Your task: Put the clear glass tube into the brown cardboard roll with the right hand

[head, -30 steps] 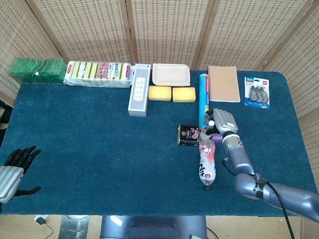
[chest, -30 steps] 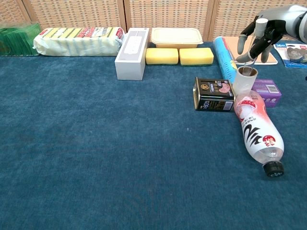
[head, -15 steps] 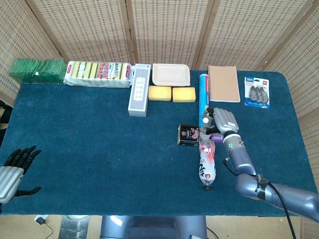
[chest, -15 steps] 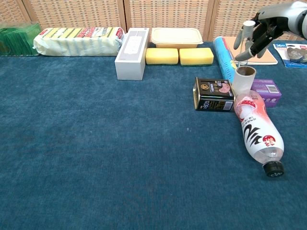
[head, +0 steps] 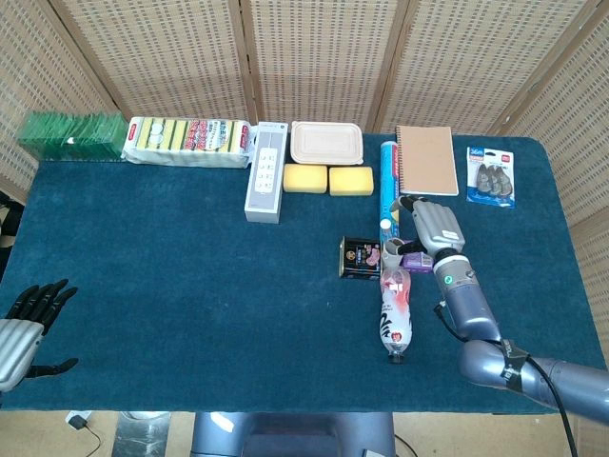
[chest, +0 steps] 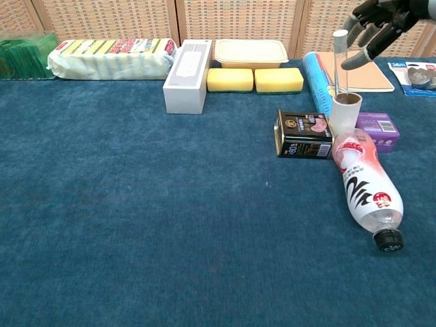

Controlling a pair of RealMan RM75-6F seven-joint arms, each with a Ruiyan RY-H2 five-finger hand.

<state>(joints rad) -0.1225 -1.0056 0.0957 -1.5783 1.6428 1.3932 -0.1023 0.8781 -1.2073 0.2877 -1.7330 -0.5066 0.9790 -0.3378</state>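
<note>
The clear glass tube (chest: 339,63) is seen standing upright, long axis vertical, its lower end inside the brown cardboard roll (chest: 345,113), just left of the right hand's (chest: 379,22) spread, empty fingers. Blue cloth (head: 190,286) covers the table before wicker screens (head: 324,57). Only the head view shows the left hand (head: 24,328), fingers apart.

Back row along table (head: 190,286) far edge, left to right: green packets (head: 71,135), sponge pack (head: 187,141), power strip box (head: 265,185), lidded container (head: 326,143) with two sponges (head: 327,179) just before it, foil roll (head: 388,186), notebook (head: 427,160), blister pack (head: 491,176). Mid-table: tin (chest: 304,135) left of cardboard roll (chest: 345,113); glass tube (chest: 339,63) standing in roll; small box (chest: 379,128) right of roll; bottle (chest: 364,185) lying before roll, cap toward front. Right hand (chest: 379,22) above, right of tube top. Left hand (head: 27,324) at front left edge.
</note>
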